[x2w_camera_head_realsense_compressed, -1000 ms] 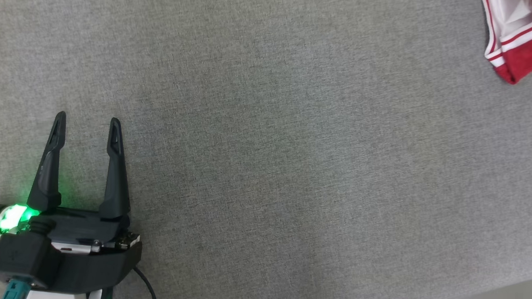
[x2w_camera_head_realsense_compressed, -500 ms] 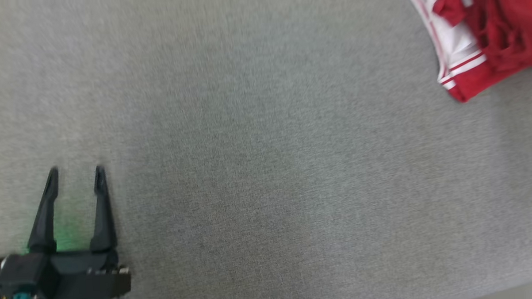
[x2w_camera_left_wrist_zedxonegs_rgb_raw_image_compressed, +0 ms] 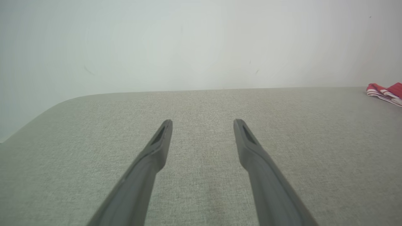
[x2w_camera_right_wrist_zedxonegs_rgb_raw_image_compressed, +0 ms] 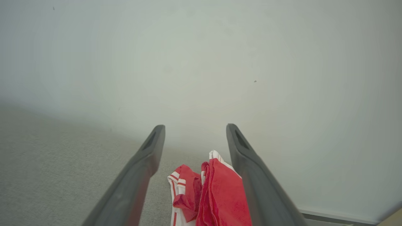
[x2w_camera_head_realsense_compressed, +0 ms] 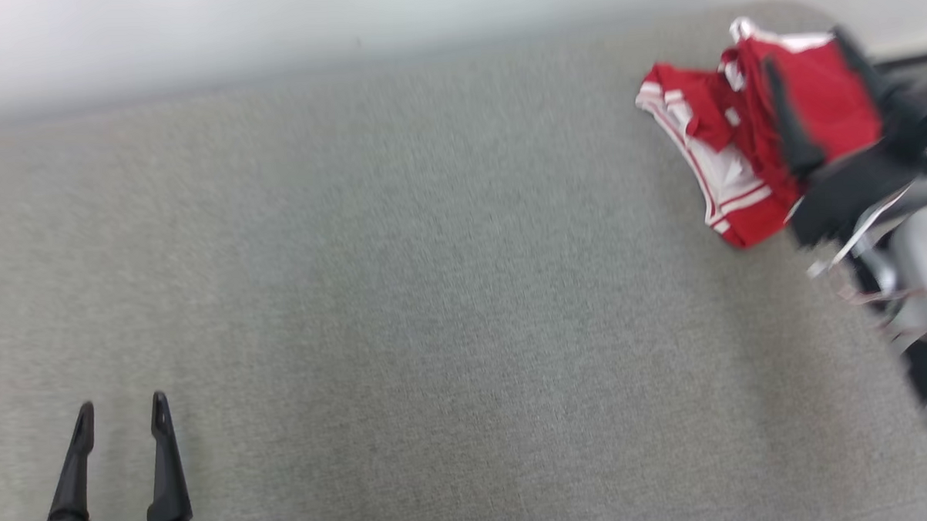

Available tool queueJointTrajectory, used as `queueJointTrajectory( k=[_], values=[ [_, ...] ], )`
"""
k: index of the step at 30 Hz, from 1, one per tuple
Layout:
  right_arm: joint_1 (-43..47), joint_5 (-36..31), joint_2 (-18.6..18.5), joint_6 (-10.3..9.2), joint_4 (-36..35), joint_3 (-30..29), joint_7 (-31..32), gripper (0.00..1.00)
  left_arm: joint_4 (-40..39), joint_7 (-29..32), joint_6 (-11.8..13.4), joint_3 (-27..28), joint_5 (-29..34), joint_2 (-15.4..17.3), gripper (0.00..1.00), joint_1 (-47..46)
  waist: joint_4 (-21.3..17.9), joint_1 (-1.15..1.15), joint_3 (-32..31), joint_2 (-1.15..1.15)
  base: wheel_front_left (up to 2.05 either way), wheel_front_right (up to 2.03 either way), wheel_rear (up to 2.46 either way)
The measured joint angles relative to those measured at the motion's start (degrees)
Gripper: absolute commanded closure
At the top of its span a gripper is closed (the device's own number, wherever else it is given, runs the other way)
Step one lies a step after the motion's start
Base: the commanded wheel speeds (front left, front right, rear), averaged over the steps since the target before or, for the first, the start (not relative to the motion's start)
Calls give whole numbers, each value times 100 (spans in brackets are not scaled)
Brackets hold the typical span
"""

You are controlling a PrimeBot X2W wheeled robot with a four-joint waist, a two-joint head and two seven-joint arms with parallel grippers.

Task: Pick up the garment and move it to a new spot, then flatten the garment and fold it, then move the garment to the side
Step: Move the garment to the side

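garment (x2w_camera_head_realsense_compressed: 706, 129) bunched at the grey mat's (x2w_camera_head_realsense_compressed: 434, 292) far right corner
right gripper (x2w_camera_head_realsense_compressed: 804, 48), spread wide and empty, hangs just over it; left gripper (x2w_camera_head_realsense_compressed: 121, 403), also spread, sits well apart at the mat's near left

Left hand (x2w_camera_head_realsense_compressed: 121, 403) low at left, held wide open, right hand (x2w_camera_head_realsense_compressed: 805, 49) far right, also wide open

Grey fabric-covered table (x2w_camera_head_realsense_compressed: 434, 292), rounded corners, pretty plain weave. On it there's a red and white garment (x2w_camera_head_realsense_compressed: 718, 151), bunched up rather than flat, sitting way over by the far right corner.
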Motion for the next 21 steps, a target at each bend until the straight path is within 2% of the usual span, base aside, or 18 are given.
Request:
queueJointTrajectory(
  k=[6, 8, 12, 21],
  values=[
    [681, -158, 597, 0, -333, -265, -132, 0, 82, 0, 0, 65, 8, -31, 0, 186, 105, 0, -492, 0, 0, 0, 0],
    [1070, -210, 794, 0, -552, -560, -216, 0, 113, 1, 0, 65, 23, -54, 0, 222, 178, 0, -675, 0, 0, 0, 0],
    [1734, -276, 1031, -1, -928, -837, -267, 0, 147, 0, 0, 67, 41, -82, 0, 260, 287, 0, -876, 0, 0, 0, 0],
    [2980, -424, 1434, -1, -1641, -1070, -315, 0, 193, 0, 0, 98, 66, -111, 0, 478, 336, 0, -1265, -1, 0, 0, 0]
  ],
)
